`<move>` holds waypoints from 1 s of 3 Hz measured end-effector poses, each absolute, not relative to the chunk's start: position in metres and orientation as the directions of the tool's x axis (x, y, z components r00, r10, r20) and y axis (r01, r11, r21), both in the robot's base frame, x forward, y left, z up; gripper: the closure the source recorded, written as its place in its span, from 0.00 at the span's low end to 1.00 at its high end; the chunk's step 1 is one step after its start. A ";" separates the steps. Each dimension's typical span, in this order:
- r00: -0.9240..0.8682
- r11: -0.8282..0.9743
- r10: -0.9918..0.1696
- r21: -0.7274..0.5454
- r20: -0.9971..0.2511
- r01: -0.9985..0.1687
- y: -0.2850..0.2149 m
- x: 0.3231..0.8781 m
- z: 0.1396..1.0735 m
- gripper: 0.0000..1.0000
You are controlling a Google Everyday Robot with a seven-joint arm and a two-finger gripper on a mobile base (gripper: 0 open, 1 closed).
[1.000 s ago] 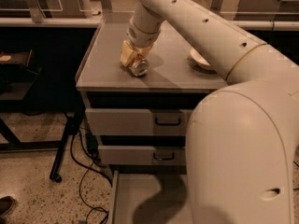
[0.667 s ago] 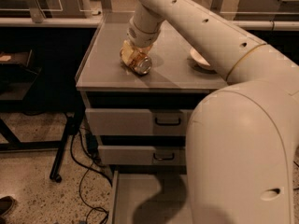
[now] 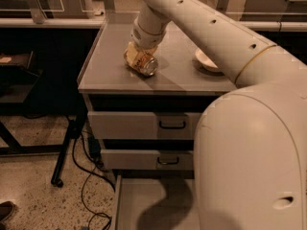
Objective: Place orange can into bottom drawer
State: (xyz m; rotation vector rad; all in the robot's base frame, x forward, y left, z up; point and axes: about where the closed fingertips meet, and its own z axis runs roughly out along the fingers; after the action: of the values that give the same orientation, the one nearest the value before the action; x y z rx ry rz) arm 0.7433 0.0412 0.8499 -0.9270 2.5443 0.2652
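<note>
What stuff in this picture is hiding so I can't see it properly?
All in the camera view:
- End effector: down at the orange can on the cabinet top; the arm's wrist covers most of it.
- Cream bowl: its right part is behind the arm.
- Bottom drawer: its right side is behind the robot's body, and its front is cut off by the picture's bottom edge.

The hand (image 3: 139, 52) sits low over the can (image 3: 145, 65) near the middle of the cabinet (image 3: 105, 75) top, covering the can's upper side (how it grips cannot be told). The arm (image 3: 206, 28) hides the right half of the bowl (image 3: 205, 60) and the cabinet's far right corner. The robot's body (image 3: 249, 166) covers the right part of the bottom drawer (image 3: 139, 205), which the lower picture edge also cuts off.
</note>
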 end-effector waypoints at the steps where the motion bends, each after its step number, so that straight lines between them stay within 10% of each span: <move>1: -0.661 0.755 -0.555 0.026 -0.505 -0.655 0.032 0.732 0.865 1.00; 3: -0.552 0.755 -0.484 -0.005 -0.679 -0.656 -0.006 0.658 0.898 1.00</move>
State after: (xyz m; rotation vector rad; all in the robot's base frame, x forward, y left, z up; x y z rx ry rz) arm 0.6577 -0.0062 0.8979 -0.8499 2.2671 0.3268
